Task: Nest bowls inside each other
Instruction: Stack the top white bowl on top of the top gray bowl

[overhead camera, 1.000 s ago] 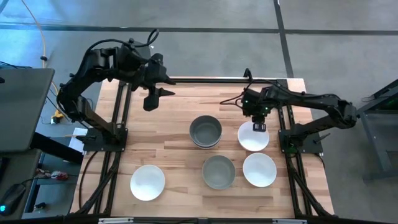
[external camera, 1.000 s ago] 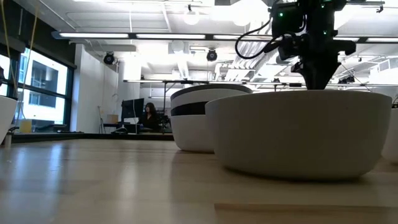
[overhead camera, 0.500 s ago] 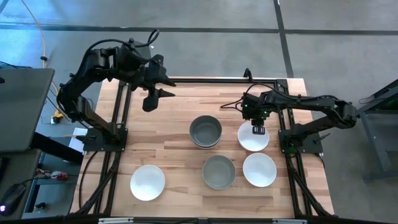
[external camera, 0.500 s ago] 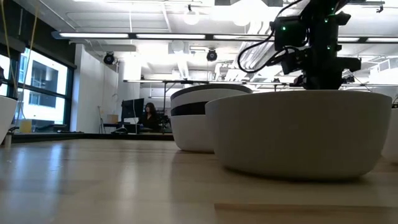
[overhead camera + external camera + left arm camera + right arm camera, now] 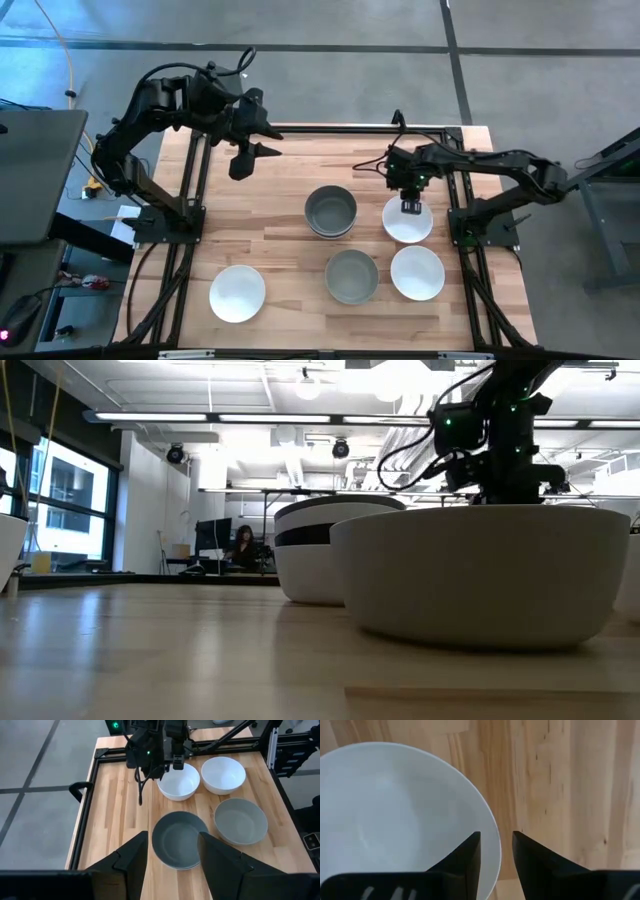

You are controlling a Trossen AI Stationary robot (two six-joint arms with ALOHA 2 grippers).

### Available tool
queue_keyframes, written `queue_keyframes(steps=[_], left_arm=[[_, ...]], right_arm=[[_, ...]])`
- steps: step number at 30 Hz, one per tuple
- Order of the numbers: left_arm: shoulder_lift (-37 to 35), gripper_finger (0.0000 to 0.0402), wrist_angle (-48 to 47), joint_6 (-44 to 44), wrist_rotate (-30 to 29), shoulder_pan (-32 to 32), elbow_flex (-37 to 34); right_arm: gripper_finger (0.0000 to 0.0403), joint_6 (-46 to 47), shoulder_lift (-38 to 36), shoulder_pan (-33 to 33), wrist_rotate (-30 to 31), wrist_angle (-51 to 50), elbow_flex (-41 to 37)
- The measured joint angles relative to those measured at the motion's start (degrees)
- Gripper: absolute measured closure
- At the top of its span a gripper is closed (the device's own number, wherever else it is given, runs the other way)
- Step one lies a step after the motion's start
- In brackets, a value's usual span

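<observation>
Five bowl places show in the high view. A nested stack with a grey bowl on top [image 5: 331, 211] stands mid-table, beside a white bowl [image 5: 408, 224] on its right. Nearer the front edge sit a single grey bowl [image 5: 351, 276], a white bowl [image 5: 417, 272] and another white bowl [image 5: 237, 293]. My right gripper [image 5: 411, 207] is open and points down at the far rim of the white bowl [image 5: 395, 815], one finger inside it and one outside. My left gripper [image 5: 246, 160] hangs open above the table's far left.
In the low view the single grey bowl [image 5: 480, 575] fills the foreground and hides my right fingertips, with the stack [image 5: 315, 555] behind it. Black frame rails [image 5: 330, 129] run along the far and side edges. Bare wood [image 5: 250, 220] lies left of the stack.
My right gripper has come down onto the far rim of the white bowl; in the low view its fingers have sunk behind the foreground bowl. No bowl has moved.
</observation>
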Motion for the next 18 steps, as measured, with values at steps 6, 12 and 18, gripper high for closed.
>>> queue_keyframes(steps=[6, 12, 18], left_arm=[[0.0, 0.0241, -0.85, 0.0, -0.01, 0.0, 0.02], [0.62, 0.0241, -1.02, 0.0, 0.16, 0.0, 0.04], [0.81, 0.0241, -0.98, 0.0, 0.18, 0.0, 0.04]], right_arm=[[0.0298, -0.25, 2.01, -0.59, -1.43, -0.06, 0.0], [0.0299, -0.12, 2.05, -0.74, -1.54, 0.06, 0.0], [0.0351, -0.1, 2.05, -0.76, -1.52, -0.78, 0.0]])
